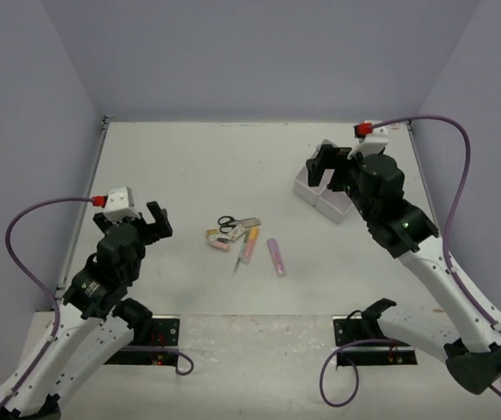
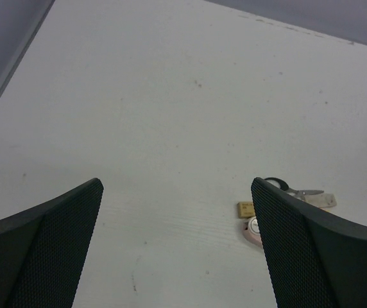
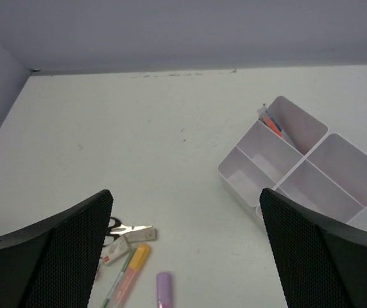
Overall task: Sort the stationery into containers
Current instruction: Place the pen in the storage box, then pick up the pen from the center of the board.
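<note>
The stationery lies in a loose pile mid-table: black-handled scissors (image 1: 226,221) (image 3: 127,228), small erasers (image 1: 216,241) (image 3: 115,249), an orange-and-pink marker (image 1: 250,244) (image 3: 131,272), a thin pen (image 1: 239,255) and a purple marker (image 1: 276,256) (image 3: 164,288). The white divided box (image 1: 329,208) (image 3: 299,168) stands at the right, with an orange marker (image 3: 272,123) in its far compartment. My right gripper (image 1: 329,168) (image 3: 185,212) hangs open and empty over the box's left edge. My left gripper (image 1: 135,219) (image 2: 176,192) is open and empty, left of the pile. Its view catches the scissors (image 2: 292,190) and a yellow eraser (image 2: 246,208).
Grey walls close the table on the left, back and right. A raised strip (image 1: 88,197) runs along the left edge. Purple cables loop beside both arms near the front.
</note>
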